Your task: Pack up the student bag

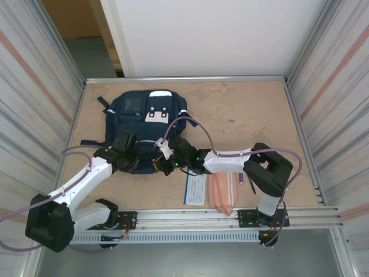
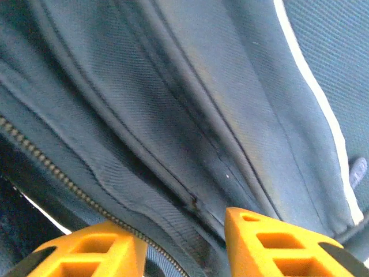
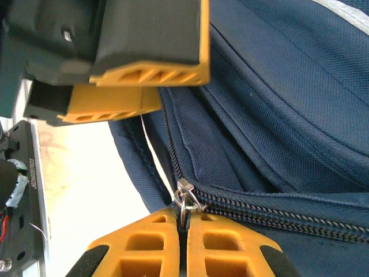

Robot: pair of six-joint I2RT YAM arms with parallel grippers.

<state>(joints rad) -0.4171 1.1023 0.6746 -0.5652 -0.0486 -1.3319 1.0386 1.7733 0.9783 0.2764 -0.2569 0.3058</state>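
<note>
As right jaws clench the zipper pull (image 3: 185,199) of the student bag (image 1: 138,109), left jaws' hold unclear, unzipping likely demands a steady drag.

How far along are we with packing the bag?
Done: nothing looks packed yet. In hand: the right gripper is shut on the zipper pull of the student bag, and the left gripper straddles its fabric, though I can't tell if it grips. Left: the booklet and pink pouch lie outside on the table.
</note>
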